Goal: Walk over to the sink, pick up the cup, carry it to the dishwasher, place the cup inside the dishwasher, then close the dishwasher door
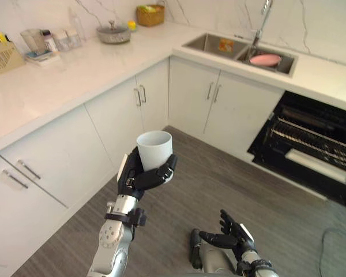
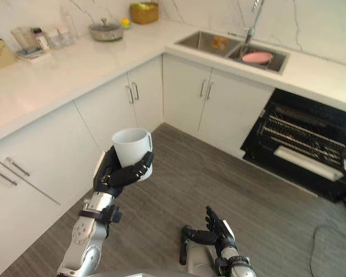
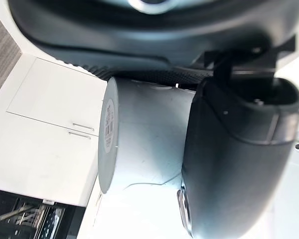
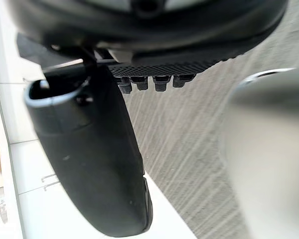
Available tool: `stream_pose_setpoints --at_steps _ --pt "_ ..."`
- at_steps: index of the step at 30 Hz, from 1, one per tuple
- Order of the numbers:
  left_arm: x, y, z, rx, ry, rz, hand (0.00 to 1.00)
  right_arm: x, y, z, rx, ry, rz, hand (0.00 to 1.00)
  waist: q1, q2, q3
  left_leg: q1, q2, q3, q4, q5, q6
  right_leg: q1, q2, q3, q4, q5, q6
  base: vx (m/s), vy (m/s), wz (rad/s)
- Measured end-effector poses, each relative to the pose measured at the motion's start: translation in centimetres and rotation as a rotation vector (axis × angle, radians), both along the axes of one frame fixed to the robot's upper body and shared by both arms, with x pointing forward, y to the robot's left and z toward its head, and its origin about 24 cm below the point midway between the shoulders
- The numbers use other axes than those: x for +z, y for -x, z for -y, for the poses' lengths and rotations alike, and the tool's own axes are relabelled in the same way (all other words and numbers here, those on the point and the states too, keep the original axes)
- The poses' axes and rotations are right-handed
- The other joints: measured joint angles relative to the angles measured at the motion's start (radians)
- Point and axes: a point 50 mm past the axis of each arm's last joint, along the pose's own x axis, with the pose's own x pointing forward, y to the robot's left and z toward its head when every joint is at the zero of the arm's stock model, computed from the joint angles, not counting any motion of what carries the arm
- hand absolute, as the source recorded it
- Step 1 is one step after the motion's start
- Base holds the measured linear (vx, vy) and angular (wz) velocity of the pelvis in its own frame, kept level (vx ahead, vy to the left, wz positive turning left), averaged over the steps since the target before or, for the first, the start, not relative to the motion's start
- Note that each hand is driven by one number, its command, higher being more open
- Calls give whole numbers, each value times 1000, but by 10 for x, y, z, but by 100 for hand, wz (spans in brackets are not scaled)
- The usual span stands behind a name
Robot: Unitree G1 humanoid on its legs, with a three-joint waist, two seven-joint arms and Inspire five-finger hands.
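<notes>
The cup [image 1: 154, 149] is being held by the left hand [image 1: 139, 176], well apart from the dishwasher [image 1: 311, 144] and out over the wooden floor [image 1: 219, 184] on the side of it where the corner cabinets [image 1: 153, 95] run. The fingers are being kept curled round the lower half of the cup's wall, with the thumb [image 3: 234, 164] being pressed against the opposite side, as is shown from close in the left wrist view. The cup is being kept upright with its mouth to the ceiling. This is judged to be for a steady carry, and so that the rim is left free for setting down.

The right hand [image 1: 233, 234] is being carried low, nearer the dishwasher than the cup is. Its fingers are being held apart and relaxed, with nothing in them. It is likely being kept free for the door.

The dishwasher is being left open, its dark inside and wire rack [image 1: 314, 138] being shown toward the cup, so that loading can be done without a further step. The sink [image 1: 213, 43] is being seen in the counter just above and beside the dishwasher, with a pink dish [image 1: 265, 59] lying in its nearer basin. The carry is judged to be under way, with placing and door closing not yet done.
</notes>
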Motion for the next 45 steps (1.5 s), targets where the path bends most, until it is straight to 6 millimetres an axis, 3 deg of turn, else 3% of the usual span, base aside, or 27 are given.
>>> stream_pose_setpoints --at_steps 2,3,4,5,7,10,12,14,16,18,20,22,23,24,26,29,31,32,33,34,35,36,38,39,42,43,45 --pt "-6 6 4 0 16 -33 0 3 -6 -1 1 -1 16 100 3 14 -3 -39 47 10 175 -4 -14 5 6 -17 85 -41 -11 597 -157 4" --pt "-8 8 11 -5 43 -48 0 11 -17 2 3 8 65 100 7 52 -9 -136 115 12 409 60 -30 22 43 -27 106 -91 -23 607 -190 -14" --pt "-8 8 14 -8 52 -48 0 13 -19 3 -1 12 80 100 11 63 -10 -171 138 14 491 113 -21 34 61 -22 110 -112 -31 606 -154 -34" --pt "-9 8 18 -12 65 -52 0 18 -26 5 -4 17 108 100 15 79 -4 -236 192 19 653 270 -5 80 97 -9 88 -148 -54 736 -146 -45" --pt "-13 8 23 -33 70 -67 0 20 -28 7 -26 23 122 100 22 85 -2 -325 236 15 806 235 -7 183 134 6 28 -170 -66 734 -122 -39" --pt "-15 9 22 -75 55 -62 0 21 -28 10 -41 36 125 100 33 45 8 -461 186 36 693 141 18 332 129 75 -98 -173 -71 480 -34 -59" --pt "-13 9 21 -87 52 -45 0 23 -33 15 -56 53 137 100 57 39 10 -539 98 -11 394 139 12 391 113 168 -157 -172 -69 572 65 -105" --pt "-13 9 20 -84 49 -41 0 23 -38 15 -51 60 139 100 73 36 12 -576 50 -103 237 180 -11 412 108 239 -174 -183 -58 444 159 -123" --pt "-13 9 20 -91 46 -45 0 20 -37 13 -44 62 126 100 77 39 12 -588 19 -173 117 292 -18 445 106 336 -133 -262 -14 432 240 -132" --pt "-12 10 22 -99 48 -41 0 16 -31 13 -41 60 102 100 74 40 -1 -578 20 -161 171 367 16 453 113 397 -38 -367 9 412 326 -92" --pt "-14 10 18 -105 25 -51 0 11 -24 7 -55 33 71 100 52 -20 -26 -548 -20 -88 204 285 29 439 46 378 61 -426 36 471 317 -81" --pt "-14 9 15 -97 19 -58 0 10 -23 7 -55 28 69 100 48 -33 -18 -497 -24 -28 196 250 56 377 -4 285 220 -391 87 368 250 -85" --pt "-15 9 13 -92 10 -63 0 8 -22 6 -50 22 59 100 47 -37 -7 -436 -24 5 176 226 76 338 -45 209 337 -335 106 333 248 -82" --pt "-15 9 12 -90 6 -67 0 6 -20 6 -45 16 47 100 42 -30 4 -364 -16 24 147 210 83 327 -77 135 408 -346 84 321 225 -68" --pt "-11 7 10 -76 4 -52 0 6 -21 2 -37 8 49 100 26 -18 -1 -294 4 47 86 204 78 292 -80 36 407 -383 72 289 168 -51" --pt "5 0 5 -59 -4 19 0 14 -39 -7 4 -9 118 100 34 -11 -5 -243 44 121 4 203 65 198 -66 -94 202 -388 82 226 87 -75" --pt "9 -4 3 -51 -12 39 0 23 -49 -11 33 -21 171 100 35 -9 -4 -216 60 166 -27 202 48 153 -43 -107 53 -330 78 190 15 -71" --pt "10 -5 3 -55 -20 44 0 27 -52 -13 47 -28 196 100 25 -14 -7 -207 64 177 -27 191 26 139 -29 -100 -45 -237 71 269 -59 -33" --pt "9 -5 2 -59 -28 41 0 29 -52 -13 49 -29 205 100 15 -30 -11 -194 57 180 -16 170 -6 140 -33 -90 -102 -83 32 337 -85 -20" --pt "7 -5 3 -63 -29 35 0 29 -51 -12 47 -27 203 100 12 -36 -13 -180 57 177 -10 160 -20 148 -38 -87 -104 -49 21 359 -121 -10" --pt "0 -5 10 -70 -13 6 0 28 -50 -6 43 -5 192 100 10 3 -10 -170 88 175 0 156 -29 173 -10 -96 -113 -52 16 291 -126 -10" --pt "-1 -5 16 -83 -4 2 0 29 -51 -2 47 5 194 100 12 17 -5 -179 103 172 31 157 -30 180 4 -95 -125 -69 9 306 -156 -9" --pt "-2 -6 24 -100 -5 -3 0 29 -51 0 41 8 191 100 21 22 -1 -233 131 163 143 166 -45 189 11 -99 -134 -84 2 239 -148 4" --pt "-3 -5 32 -118 -10 -8 0 29 -50 2 35 11 189 100 24 31 20 -298 185 143 349 192 -67 253 36 -108 -177 -89 -6 205 -121 7" --pt "-6 -1 36 -130 -4 -20 0 31 -51 5 33 19 195 100 48 43 26 -398 263 94 623 179 -41 348 83 -77 -229 -114 -37 163 -49 -33" --pt "-6 -1 36 -129 -5 -21 0 32 -53 6 30 20 202 100 56 42 26 -406 254 91 611 168 -29 359 83 -60 -235 -115 -38 176 2 -68" --pt "-6 -1 32 -125 -9 -17 0 35 -57 8 23 24 230 100 72 41 26 -410 184 65 403 141 -20 391 74 -4 -263 -111 -30 179 52 -70"
